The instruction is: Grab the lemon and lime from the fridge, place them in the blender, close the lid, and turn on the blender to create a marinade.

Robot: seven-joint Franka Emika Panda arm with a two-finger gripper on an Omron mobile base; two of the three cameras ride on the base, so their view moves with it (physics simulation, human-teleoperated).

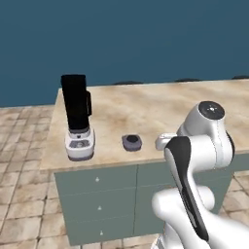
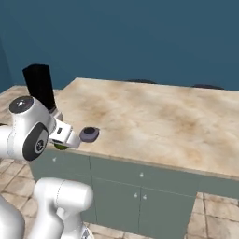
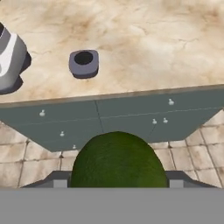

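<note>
Two task things stand on the beige stone counter (image 1: 160, 104), seen from the left base view: the blender (image 1: 78, 116) at the left end, near the front edge, and the lid (image 1: 132, 141) to its right, apart from it and also close to the front edge. The blender stands upright, its long axis vertical, the tall black jar rising from the pale base; the small button panel on the base faces the front of the counter, toward the robot. The jar's top is uncovered. The lid lies flat, its black centre facing up.

Further right, the white arm rises in front of the teal-green cabinets (image 1: 116, 194) below the counter.

From the hand view, the gripper (image 3: 118, 183) is clamped on a dark green lime (image 3: 118, 162), which sits between the two fingers and bulges up out of them. The lime is held in the air in front of the counter's edge, over the tiled floor (image 3: 192, 157), above counter height. Beyond it, the lid lies slightly left of the lime, and the blender's base shows at the far left edge.
</note>
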